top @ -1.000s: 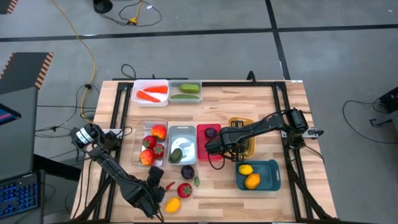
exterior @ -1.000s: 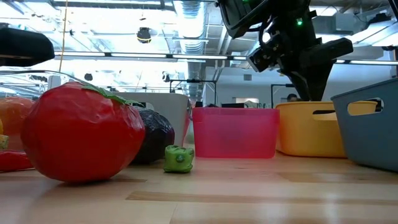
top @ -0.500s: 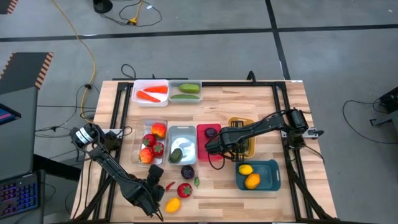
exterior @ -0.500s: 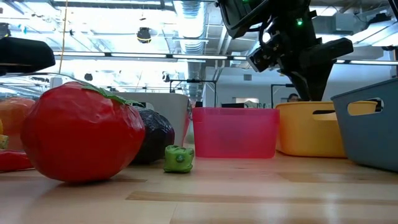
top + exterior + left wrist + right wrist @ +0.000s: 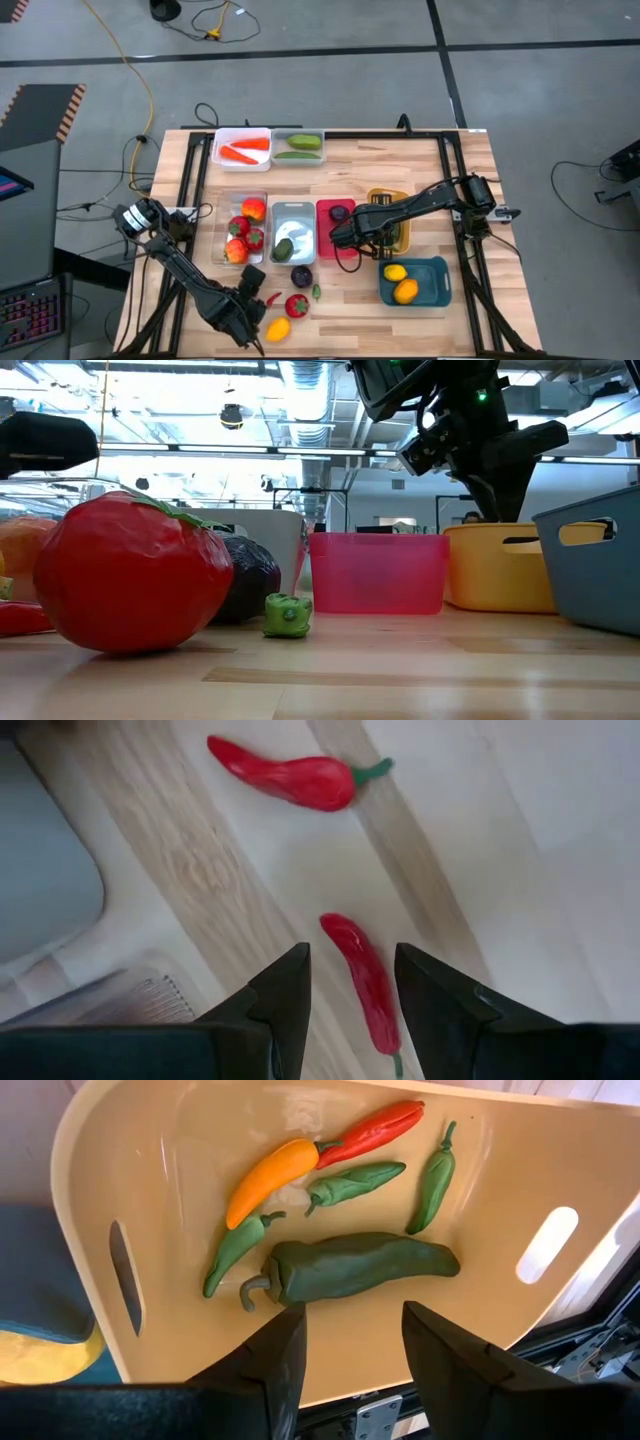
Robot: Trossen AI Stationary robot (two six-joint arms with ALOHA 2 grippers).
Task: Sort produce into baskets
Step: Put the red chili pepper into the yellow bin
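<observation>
Red chili (image 5: 365, 982) sits between the parted left claw (image 5: 350, 990) fingers, nothing has moved

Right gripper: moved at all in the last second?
No. In the high view the right gripper sits at the same spot by the red basket, and in the low view it hangs unchanged above the yellow basket.

Peppers (image 5: 350, 1267) in yellow bin (image 5: 500, 1180)

A wooden table (image 5: 430, 170) carries 7 baskets (image 5: 293, 232) and loose produce (image 5: 297, 305).
</observation>
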